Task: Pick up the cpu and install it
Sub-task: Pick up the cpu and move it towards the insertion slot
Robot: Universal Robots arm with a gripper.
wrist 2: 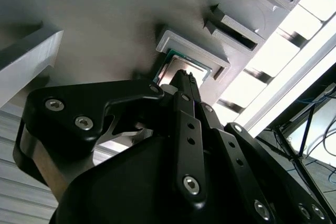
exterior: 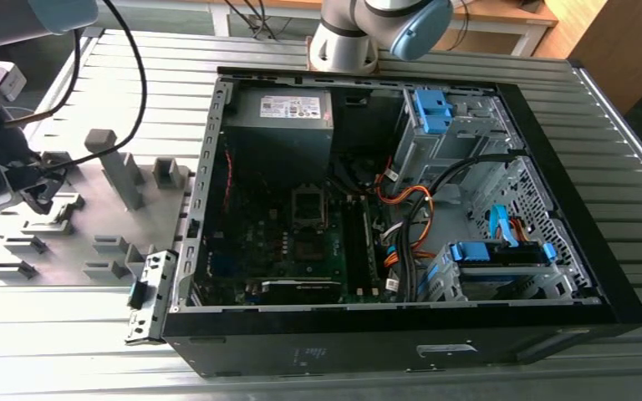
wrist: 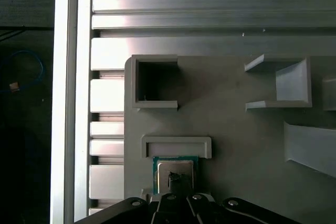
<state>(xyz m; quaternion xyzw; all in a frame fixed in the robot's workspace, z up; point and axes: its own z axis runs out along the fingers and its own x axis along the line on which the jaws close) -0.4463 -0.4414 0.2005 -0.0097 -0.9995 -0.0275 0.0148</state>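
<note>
The cpu (wrist: 174,170) is a small square chip with a dull metallic face and a green rim. It lies flat in a low grey holder (wrist: 176,142) on the fixture plate, also seen as the cpu (wrist 2: 176,69) in the second wrist view. My gripper (wrist: 178,181) hangs right over the chip, its two black fingers (wrist 2: 188,106) pressed together with the tips at the chip's face. I cannot tell whether they touch it. In the exterior view the gripper (exterior: 37,196) is at the far left over the grey fixture plate (exterior: 109,225), away from the open computer case (exterior: 410,192).
The motherboard's square socket (exterior: 308,200) sits mid-case, with orange and black cables (exterior: 405,209) and blue drive bays (exterior: 500,251) toward the exterior view's right. Grey blocky fixtures (exterior: 120,167) rise from the plate near the gripper. The slatted metal table (exterior: 76,334) lies all around.
</note>
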